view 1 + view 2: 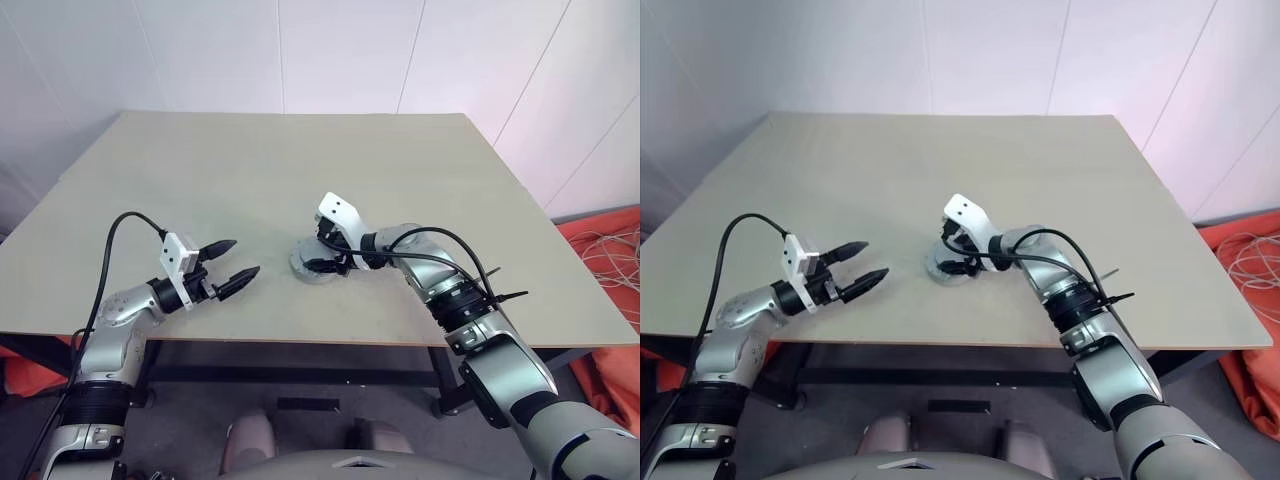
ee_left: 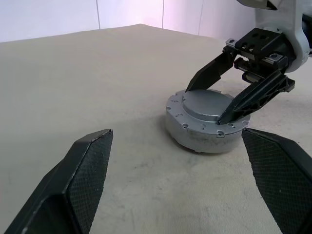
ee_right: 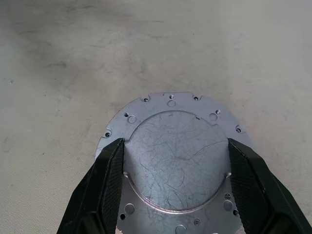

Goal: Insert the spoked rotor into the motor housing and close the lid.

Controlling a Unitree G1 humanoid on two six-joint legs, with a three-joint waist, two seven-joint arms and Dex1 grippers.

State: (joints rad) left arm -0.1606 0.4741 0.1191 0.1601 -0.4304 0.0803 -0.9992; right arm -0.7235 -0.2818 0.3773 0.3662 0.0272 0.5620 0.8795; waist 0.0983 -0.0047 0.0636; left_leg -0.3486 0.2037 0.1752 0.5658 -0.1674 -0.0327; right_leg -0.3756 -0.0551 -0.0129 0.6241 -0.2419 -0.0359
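The closed motor housing (image 2: 207, 122) is lying flat near the middle of the counter (image 1: 300, 160), its lid (image 3: 178, 161) facing straight up (round, with no long axis). The right tool (image 2: 229, 102) is straddling the lid's raised centre, fingers spread and touching it without lifting. The left tool (image 1: 232, 267) is hovering wide open and empty, well apart.

left arm (image 1: 115, 320): silver-grey metal shells, with a black ribbed band at the forearm joint
right arm (image 1: 470, 330): silver-grey rounded shells, with a black ribbed collar midway along the forearm
left gripper (image 1: 236, 268): two black tapered fingers on a black base
right gripper (image 2: 227, 100): two black angular fingers; black base with small round holes
finger pads (image 2: 90, 170): black, with a fine diamond-knurled texture
wrist camera mounts (image 1: 180, 258): white angular plastic brackets, one above each gripper
cables (image 1: 112, 245): black, looping from each mount back along its arm
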